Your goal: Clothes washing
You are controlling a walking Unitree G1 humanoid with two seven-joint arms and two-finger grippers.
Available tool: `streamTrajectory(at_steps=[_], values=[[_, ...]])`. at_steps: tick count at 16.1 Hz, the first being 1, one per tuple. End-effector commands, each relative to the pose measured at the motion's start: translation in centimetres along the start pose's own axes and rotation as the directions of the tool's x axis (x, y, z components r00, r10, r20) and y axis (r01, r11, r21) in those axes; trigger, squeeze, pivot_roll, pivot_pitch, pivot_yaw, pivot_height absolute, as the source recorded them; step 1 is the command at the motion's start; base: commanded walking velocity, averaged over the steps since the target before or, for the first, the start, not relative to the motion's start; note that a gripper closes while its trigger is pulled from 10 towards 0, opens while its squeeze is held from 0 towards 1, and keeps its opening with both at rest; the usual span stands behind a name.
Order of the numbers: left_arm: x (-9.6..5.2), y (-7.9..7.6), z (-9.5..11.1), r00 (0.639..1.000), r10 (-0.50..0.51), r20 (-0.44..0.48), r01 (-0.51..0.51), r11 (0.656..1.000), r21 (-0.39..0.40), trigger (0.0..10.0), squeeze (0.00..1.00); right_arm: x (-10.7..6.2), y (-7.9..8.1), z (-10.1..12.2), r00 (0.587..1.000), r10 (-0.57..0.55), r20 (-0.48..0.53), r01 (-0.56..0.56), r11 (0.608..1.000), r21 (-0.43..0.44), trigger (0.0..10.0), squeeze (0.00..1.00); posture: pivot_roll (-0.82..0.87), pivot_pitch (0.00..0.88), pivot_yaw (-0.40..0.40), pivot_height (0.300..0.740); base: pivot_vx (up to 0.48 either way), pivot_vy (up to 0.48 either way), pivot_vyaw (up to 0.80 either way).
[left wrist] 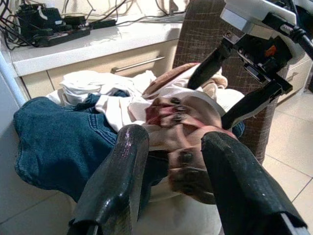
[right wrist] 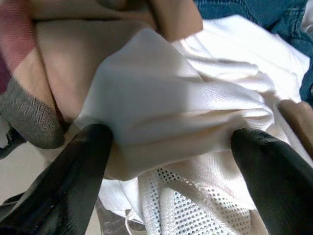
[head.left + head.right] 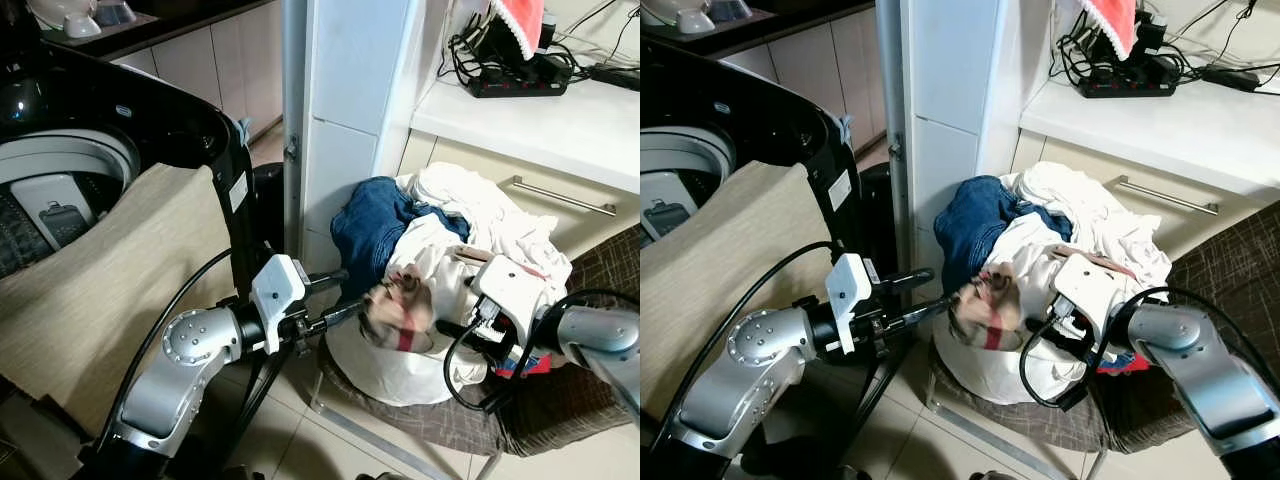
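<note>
Left gripper [image 3: 345, 312]: fingers spread apart, tips at patterned pink cloth [image 3: 395, 310], nothing clamped; placed to take front fold, likely first pick.
Right gripper [image 2: 171, 147]: fingers wide, straddling bulge of white garment [image 2: 181, 98], no grip yet; judged bracing or gathering pile from other side.
Washing machine [image 3: 120, 150]: robot's left, lid up, drum exposed; open to receive load.
Laundry pile [image 3: 450, 230]: heaped on dark chair [image 3: 600, 280] beside machine.
Jeans [image 3: 375, 225]: at pile's back-left, against white pillar [image 3: 345, 120].

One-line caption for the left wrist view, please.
Open left tool straddles a pink patterned garment atop the laundry pile beside blue denim jeans; open right tool opposite.
</note>
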State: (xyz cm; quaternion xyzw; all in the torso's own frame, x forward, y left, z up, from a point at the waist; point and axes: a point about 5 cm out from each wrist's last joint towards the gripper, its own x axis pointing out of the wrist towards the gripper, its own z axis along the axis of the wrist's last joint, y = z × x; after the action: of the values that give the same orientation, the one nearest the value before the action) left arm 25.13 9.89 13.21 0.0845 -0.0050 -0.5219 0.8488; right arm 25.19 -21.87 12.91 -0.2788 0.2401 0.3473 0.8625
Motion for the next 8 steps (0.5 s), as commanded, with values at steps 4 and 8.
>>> streamTrajectory(at_steps=[4,8], values=[[0.02,0.24,-0.24,1.0,0.012,-0.016,-0.012,1.0,0.018,10.0,0.0,0.65,0.16,-0.3,0.998,0.027,0.051,-0.025,0.999,-0.025,0.0,0.0,-0.08,0.024,-0.021,0.74,0.0,0.0,0.0],[0.04,0.47,-0.12,1.0,0.02,-0.014,-0.02,1.0,0.023,10.0,0.0,0.78,-0.1,-0.5,0.998,0.025,0.058,-0.023,0.999,-0.032,0.0,0.0,-0.08,0.028,-0.024,0.74,0.0,0.0,0.0]])
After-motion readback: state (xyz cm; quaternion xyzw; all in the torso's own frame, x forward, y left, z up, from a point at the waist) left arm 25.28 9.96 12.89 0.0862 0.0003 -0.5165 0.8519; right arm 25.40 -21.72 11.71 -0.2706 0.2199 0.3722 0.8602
